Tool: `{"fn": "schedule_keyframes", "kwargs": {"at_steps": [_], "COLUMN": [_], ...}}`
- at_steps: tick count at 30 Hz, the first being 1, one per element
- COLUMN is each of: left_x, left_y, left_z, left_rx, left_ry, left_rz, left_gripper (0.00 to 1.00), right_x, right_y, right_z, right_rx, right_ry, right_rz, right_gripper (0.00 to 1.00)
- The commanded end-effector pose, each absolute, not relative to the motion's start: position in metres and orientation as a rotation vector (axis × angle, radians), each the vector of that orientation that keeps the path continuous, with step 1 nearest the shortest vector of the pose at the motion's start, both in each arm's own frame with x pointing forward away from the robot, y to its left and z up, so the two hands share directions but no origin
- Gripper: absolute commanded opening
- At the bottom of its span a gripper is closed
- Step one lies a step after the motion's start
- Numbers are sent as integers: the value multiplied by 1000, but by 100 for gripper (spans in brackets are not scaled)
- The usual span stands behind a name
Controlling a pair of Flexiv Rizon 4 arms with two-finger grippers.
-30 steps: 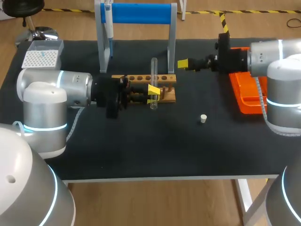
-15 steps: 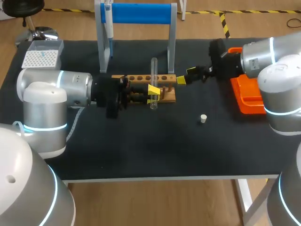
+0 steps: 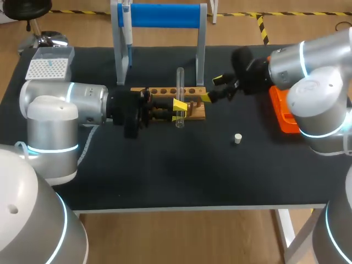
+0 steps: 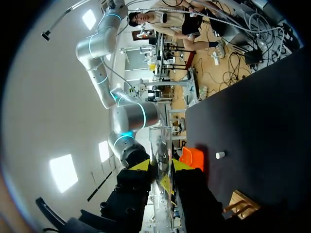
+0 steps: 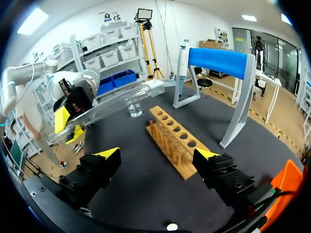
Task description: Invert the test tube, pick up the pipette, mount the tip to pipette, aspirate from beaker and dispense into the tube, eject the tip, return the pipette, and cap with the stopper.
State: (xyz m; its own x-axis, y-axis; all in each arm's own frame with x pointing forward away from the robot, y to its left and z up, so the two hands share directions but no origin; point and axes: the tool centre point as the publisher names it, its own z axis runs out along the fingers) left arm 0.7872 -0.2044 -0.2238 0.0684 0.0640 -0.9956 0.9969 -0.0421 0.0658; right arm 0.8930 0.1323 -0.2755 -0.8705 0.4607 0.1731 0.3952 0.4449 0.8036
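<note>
Left hand (image 3: 179,107) pinches test tube (image 3: 180,88) near its lower end, beside wooden rack (image 3: 165,92). Right hand (image 3: 212,88) spread, near rack's end. Risk: misjudged handover knocks glass, tube slips onto tabletop (image 3: 165,165), or rack gets nudged.

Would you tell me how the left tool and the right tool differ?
The left tool is shut on the test tube; the right tool is open and holds nothing. The left tool is by the wooden rack's front; the right tool is at its right end. Both have yellow tips.
</note>
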Motion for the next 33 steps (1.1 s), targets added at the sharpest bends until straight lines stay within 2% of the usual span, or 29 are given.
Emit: {"fn": "schedule_keyframes", "kwargs": {"at_steps": [1, 33], "left_x": [787, 787], "left_y": [-205, -205], "left_z": [-223, -223], "left_rx": [1319, 1319], "left_ry": [1188, 1188], "left_rz": [-1154, -1154], "left_gripper": [0, 0], "right_x": [900, 921], "right_y": [139, 153], "right_z": [-289, -330], "right_rx": [741, 745], "right_ry": [2574, 2533], "right_rz": [1431, 1499], "right_gripper": [100, 100]}}
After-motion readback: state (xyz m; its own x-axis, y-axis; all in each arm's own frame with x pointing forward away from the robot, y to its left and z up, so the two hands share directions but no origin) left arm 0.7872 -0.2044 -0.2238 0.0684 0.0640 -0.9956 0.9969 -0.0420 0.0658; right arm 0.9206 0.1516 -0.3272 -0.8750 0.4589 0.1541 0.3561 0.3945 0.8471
